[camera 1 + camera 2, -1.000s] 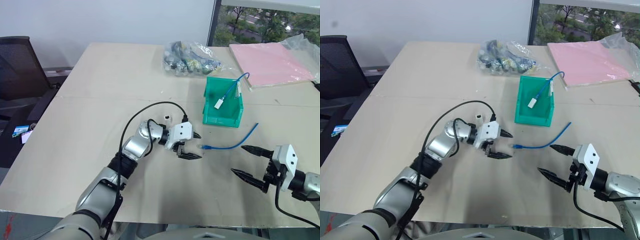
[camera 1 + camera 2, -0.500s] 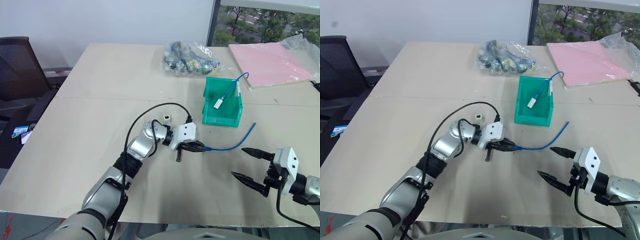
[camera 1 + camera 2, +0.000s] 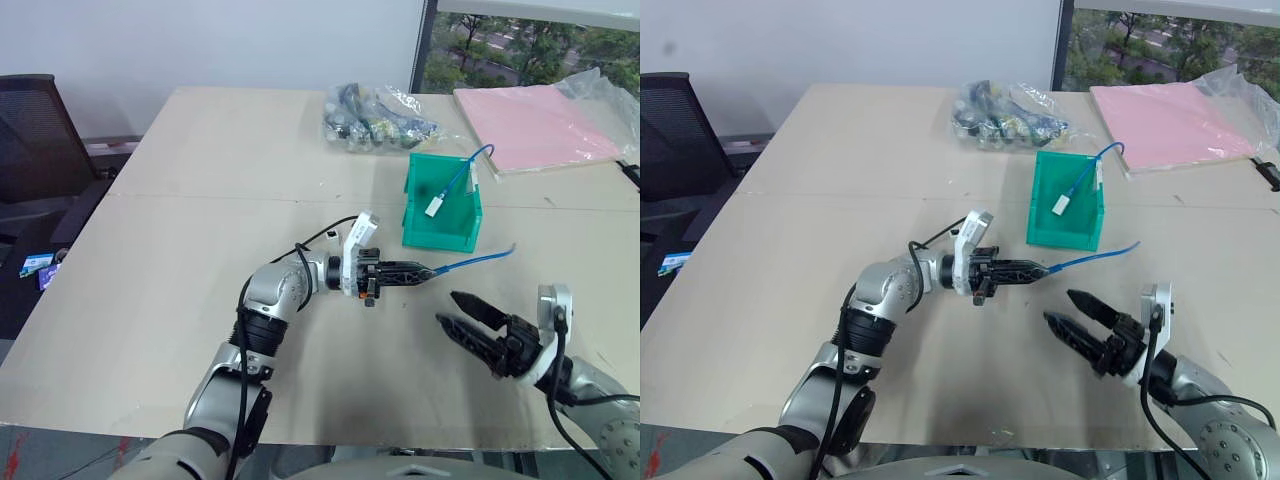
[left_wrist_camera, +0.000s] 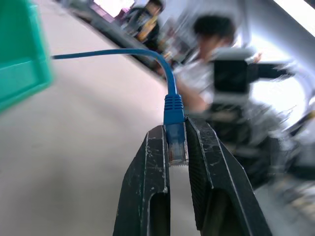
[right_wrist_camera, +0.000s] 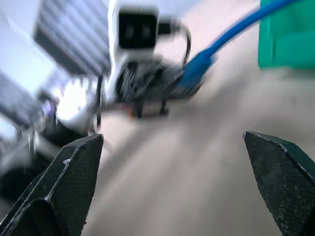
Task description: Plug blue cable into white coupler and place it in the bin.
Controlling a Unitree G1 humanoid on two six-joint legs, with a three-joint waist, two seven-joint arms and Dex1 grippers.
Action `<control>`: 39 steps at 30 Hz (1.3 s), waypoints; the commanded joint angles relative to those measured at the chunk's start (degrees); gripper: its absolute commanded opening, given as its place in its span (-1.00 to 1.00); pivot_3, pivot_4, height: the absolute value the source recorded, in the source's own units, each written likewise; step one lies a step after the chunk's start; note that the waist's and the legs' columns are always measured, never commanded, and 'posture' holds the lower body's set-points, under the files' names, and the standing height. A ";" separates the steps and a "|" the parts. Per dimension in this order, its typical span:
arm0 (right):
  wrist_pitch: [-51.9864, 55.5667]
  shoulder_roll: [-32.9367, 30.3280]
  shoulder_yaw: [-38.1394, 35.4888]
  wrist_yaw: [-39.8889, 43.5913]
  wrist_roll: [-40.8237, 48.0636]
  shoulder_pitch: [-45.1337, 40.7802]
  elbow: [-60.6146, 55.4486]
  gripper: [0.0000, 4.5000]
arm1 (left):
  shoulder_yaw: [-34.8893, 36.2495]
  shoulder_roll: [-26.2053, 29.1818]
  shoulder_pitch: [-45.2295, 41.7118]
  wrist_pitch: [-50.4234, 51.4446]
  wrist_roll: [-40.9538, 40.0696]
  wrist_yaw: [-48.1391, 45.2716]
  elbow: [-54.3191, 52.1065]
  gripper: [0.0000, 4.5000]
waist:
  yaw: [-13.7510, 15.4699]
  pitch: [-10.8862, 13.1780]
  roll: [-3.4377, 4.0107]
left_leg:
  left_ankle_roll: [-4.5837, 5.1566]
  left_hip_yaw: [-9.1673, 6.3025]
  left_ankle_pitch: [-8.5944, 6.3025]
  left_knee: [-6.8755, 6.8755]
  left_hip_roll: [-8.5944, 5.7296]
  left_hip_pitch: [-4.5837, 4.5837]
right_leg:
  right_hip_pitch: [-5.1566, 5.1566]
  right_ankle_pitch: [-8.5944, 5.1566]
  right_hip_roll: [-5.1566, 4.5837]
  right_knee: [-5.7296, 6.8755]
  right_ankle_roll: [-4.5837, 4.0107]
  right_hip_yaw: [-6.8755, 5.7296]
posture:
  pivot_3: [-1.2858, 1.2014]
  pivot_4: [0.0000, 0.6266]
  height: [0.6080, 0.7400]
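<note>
My left gripper (image 3: pixel 428 272) is shut on the plug end of the blue cable (image 3: pixel 480 259) and holds it a little above the table, pointing right. In the left wrist view the blue plug (image 4: pixel 175 129) sits clamped between the two black fingers (image 4: pixel 152 187). The cable's free end trails toward the front of the teal bin (image 3: pixel 440 238). My right gripper (image 3: pixel 446 308) is open and empty, close to the right of the held plug and nearer the table's front, its fingers aimed at the left gripper. The white coupler is on the table, just behind the left gripper's wrist.
Inside the bin lies another blue cable with a white end piece (image 3: pixel 436 207). A clear bag of small parts (image 3: pixel 380 115) and a pink folder (image 3: pixel 540 120) lie at the back of the table. A black chair (image 3: pixel 30 130) stands at the left.
The left gripper shut on the cable's plug, rolled its wrist and lifted the plug off the table. The right gripper stayed open, rolled and moved left toward it.
</note>
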 commanded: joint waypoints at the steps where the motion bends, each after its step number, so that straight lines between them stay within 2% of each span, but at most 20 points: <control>1: 0.59 1.75 -0.44 -3.84 4.70 -1.97 -1.21 1.00 | 2.78 -1.17 0.21 4.71 -5.08 2.06 -2.91 -0.97 | 0.01 0.00 0.00 | 0.00 0.01 0.00 0.00 -0.01 -0.01 | 0.00 0.01 0.00 -0.01 0.01 0.03 | 0.03 -0.52 0.83; 12: 0.15 4.75 0.56 -7.76 8.25 -5.50 -1.30 1.00 | 1.82 -1.36 2.01 7.00 -7.28 3.19 -5.47 -0.97 | -0.04 0.00 0.00 | 0.02 0.11 -0.01 0.01 -0.04 -0.01 | -0.03 0.04 0.05 -0.02 0.02 0.16 | 0.03 -0.52 0.83; 13: 0.07 4.94 0.52 -7.98 8.57 -5.68 -1.29 0.76 | 1.75 -1.42 2.15 6.97 -7.30 3.24 -5.54 -1.00 | -0.04 0.00 0.00 | 0.02 0.12 -0.01 0.01 -0.04 -0.01 | -0.05 0.04 0.05 -0.02 0.02 0.18 | 0.03 -0.52 0.83; 14: -0.05 5.20 0.46 -8.35 9.06 -5.89 -1.26 0.62 | 1.67 -1.49 2.32 6.88 -7.30 3.30 -5.61 -1.00 | -0.04 0.00 0.00 | 0.02 0.13 -0.01 0.01 -0.04 -0.01 | -0.06 0.04 0.05 -0.02 0.02 0.19 | 0.03 -0.52 0.83; 17: -0.19 5.25 0.43 -8.78 9.65 -6.26 -1.23 0.02 | 1.39 -1.59 2.75 6.59 -7.15 3.34 -5.68 -1.00 | -0.02 0.00 0.00 | 0.02 0.14 -0.01 0.01 -0.04 -0.02 | -0.07 0.04 0.05 -0.02 0.02 0.19 | 0.03 -0.52 0.83; 21: 0.23 4.66 1.14 -8.50 9.61 -6.19 -1.70 -0.90 | 1.84 -1.99 3.17 6.66 -7.51 3.69 -5.86 -1.00 | -0.04 -0.01 0.01 | 0.03 0.15 -0.02 0.01 -0.04 -0.12 | -0.18 0.04 0.04 -0.02 0.01 0.22 | 0.03 -0.52 0.83; 22: 0.34 4.43 1.28 -8.40 9.55 -6.16 -1.76 -0.98 | 2.04 -2.07 3.22 6.73 -7.70 3.85 -5.91 -1.00 | -0.04 -0.01 0.01 | 0.03 0.16 -0.01 0.02 -0.04 -0.26 | -0.30 0.06 0.05 -0.01 -0.02 0.22 | 0.03 -0.52 0.83; 29: 0.45 3.96 1.51 -8.57 9.57 -6.70 -1.19 -0.98 | 1.89 -1.84 3.84 6.30 -9.00 2.59 -7.37 -1.00 | -0.04 -0.01 0.01 | 0.04 0.10 -0.02 0.15 -0.04 -0.45 | -0.39 0.10 0.07 -0.02 -0.07 0.16 | 0.03 -0.52 0.83; 31: 0.33 3.83 0.96 -8.72 9.73 -7.33 -0.62 -1.00 | 1.62 -1.19 4.58 6.31 -9.68 1.53 -9.33 -0.56 | -0.06 -0.01 0.01 | 0.04 0.10 -0.02 0.16 -0.04 -0.46 | -0.39 0.10 0.08 -0.02 -0.07 0.17 | 0.03 -0.52 0.83; 35: 0.47 2.80 0.15 -7.91 10.08 -7.61 0.29 -1.00 | 3.14 -0.43 5.27 4.27 -9.11 4.49 -12.99 0.06 | -0.05 -0.01 0.01 | 0.04 0.07 -0.02 0.17 -0.04 -0.49 | -0.42 0.11 0.08 -0.02 -0.08 0.17 | 0.03 -0.52 0.83; 37: 0.29 2.22 -0.19 -7.38 10.13 -7.85 1.08 -1.00 | 4.81 -0.02 5.52 2.12 -8.48 6.76 -14.75 0.46 | 0.00 -0.01 0.01 | 0.04 0.04 -0.02 0.19 -0.04 -0.54 | -0.42 0.11 0.08 -0.03 -0.08 0.16 | 0.03 -0.52 0.83; 39: -0.06 1.93 -0.37 -7.01 9.98 -8.29 1.89 -1.00 | 6.57 0.05 5.55 -0.50 -7.65 9.75 -16.36 0.46 | -0.01 -0.01 0.01 | 0.05 0.05 -0.02 0.20 -0.04 -0.55 | -0.43 0.12 0.08 -0.03 -0.09 0.18 | 0.03 -0.52 0.83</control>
